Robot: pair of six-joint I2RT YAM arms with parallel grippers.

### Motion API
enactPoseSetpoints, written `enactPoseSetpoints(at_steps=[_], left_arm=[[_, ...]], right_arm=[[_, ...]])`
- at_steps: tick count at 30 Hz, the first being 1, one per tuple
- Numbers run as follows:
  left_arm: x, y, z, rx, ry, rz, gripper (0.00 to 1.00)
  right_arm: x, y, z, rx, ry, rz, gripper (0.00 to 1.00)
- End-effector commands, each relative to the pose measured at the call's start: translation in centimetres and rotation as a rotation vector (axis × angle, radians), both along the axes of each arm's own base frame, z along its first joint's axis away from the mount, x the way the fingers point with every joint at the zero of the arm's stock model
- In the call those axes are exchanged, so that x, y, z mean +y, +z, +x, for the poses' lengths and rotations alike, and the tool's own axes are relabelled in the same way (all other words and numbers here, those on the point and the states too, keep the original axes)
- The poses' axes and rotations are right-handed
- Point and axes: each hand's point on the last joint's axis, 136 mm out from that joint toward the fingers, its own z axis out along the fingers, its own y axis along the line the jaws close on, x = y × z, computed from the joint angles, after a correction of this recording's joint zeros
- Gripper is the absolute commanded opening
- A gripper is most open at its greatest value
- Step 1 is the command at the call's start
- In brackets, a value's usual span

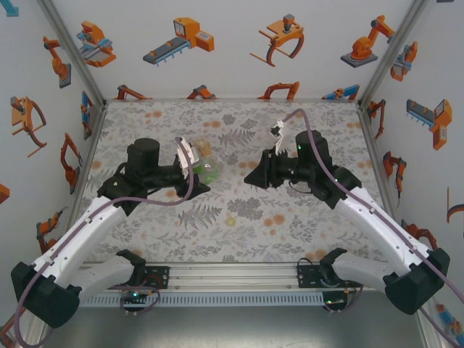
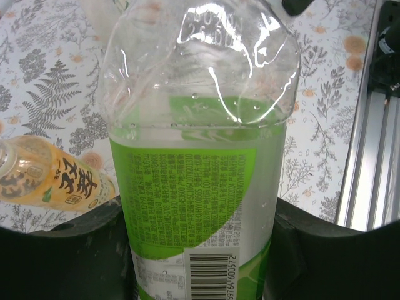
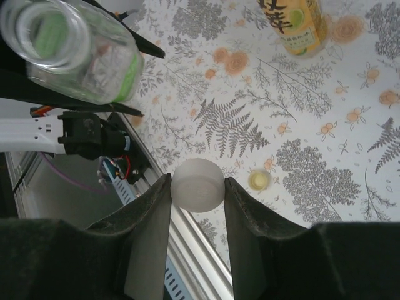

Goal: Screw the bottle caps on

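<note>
My left gripper (image 2: 199,256) clamps the bottle (image 2: 200,125) at its label, neck free. My right gripper (image 3: 197,209) pinches the white cap (image 3: 197,184) by its sides. I should square the cap over the open mouth, seat it flat, then twist. On the table (image 1: 290,232), the amber bottle (image 3: 294,22) and yellow cap (image 3: 258,180) lie apart; neither seems to block me.
</note>
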Motion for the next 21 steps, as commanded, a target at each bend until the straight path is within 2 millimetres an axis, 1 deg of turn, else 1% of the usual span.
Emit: enactPoseSetpoints(at_steps=[1, 4, 6, 10, 12, 16, 21], left_arm=[[-0.5, 0.5, -1.0, -0.049, -0.067, 0.018, 0.0], [-0.7, -0.1, -1.7, -0.061, -0.1, 0.045, 0.0], [-0.9, -0.6, -1.9, -0.066, -0.113, 0.067, 0.0], [-1.1, -1.5, -2.7, -0.077, -0.151, 0.109, 0.0], [-1.3, -2.0, -3.1, -0.079, -0.171, 0.131, 0.0], [-1.5, -2.8, -4.0, -0.096, -0.214, 0.171, 0.0], [-1.5, -3.0, -4.7, -0.114, -0.242, 0.186, 0.0]], right_arm=[[0.0, 4.0, -0.6, -0.184, 0.048, 0.057, 0.25], [0.0, 5.1, -1.3, -0.271, 0.081, 0.078, 0.2], [-0.1, 5.8, -1.9, -0.335, 0.108, 0.094, 0.19], [0.1, 7.5, -4.1, -0.497, 0.235, 0.121, 0.18], [0.2, 8.0, -5.1, -0.569, 0.296, 0.119, 0.18], [0.5, 8.1, -7.4, -0.7, 0.447, 0.131, 0.18], [0.6, 7.3, -8.8, -0.828, 0.563, 0.112, 0.15]])
